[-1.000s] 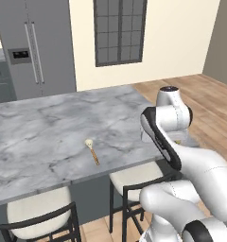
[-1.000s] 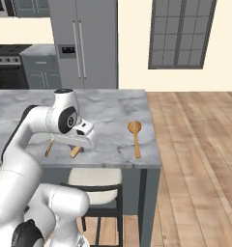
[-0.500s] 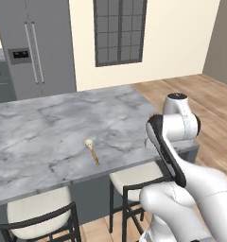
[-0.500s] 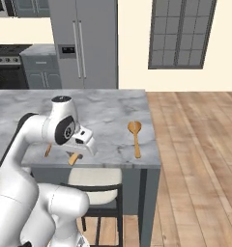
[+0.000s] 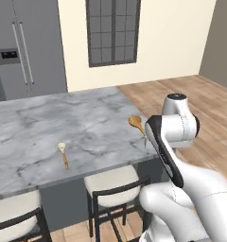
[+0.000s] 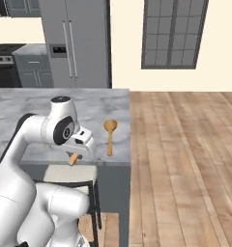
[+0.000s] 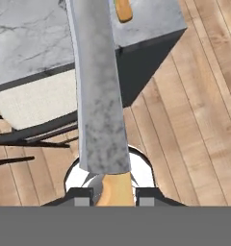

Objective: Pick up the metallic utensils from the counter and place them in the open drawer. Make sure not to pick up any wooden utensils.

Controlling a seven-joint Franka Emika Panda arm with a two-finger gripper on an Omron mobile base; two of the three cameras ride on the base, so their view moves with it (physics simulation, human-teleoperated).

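Observation:
My gripper (image 7: pixel 112 196) is shut on the knife (image 7: pixel 100 96), with the orange handle between the fingers and the grey-blue blade running away from the hand. In the right base view the gripper (image 6: pixel 83 146) hangs at the near edge of the marble counter (image 6: pixel 36 103), and the knife's orange handle (image 6: pixel 73 158) pokes out below it. The large wooden spoon (image 6: pixel 109 135) lies at the counter's right end (image 5: pixel 135 123). Further left on the counter (image 5: pixel 49 123) lies the small cream-headed spoon (image 5: pixel 63 153). The round grey-headed utensil and the open drawer are out of view.
Two cushioned stools (image 5: pixel 113 177) stand under the counter's near side, one seat (image 7: pixel 35 103) below the hand. Wooden floor (image 6: pixel 185 159) stretches to the right of the counter. A steel fridge (image 6: pixel 74 43) stands at the back wall.
The whole scene has slid left in the base views, so the camera has moved rightwards along the counter. The gripper still holds the knife and has swung lower, toward the counter's near right end.

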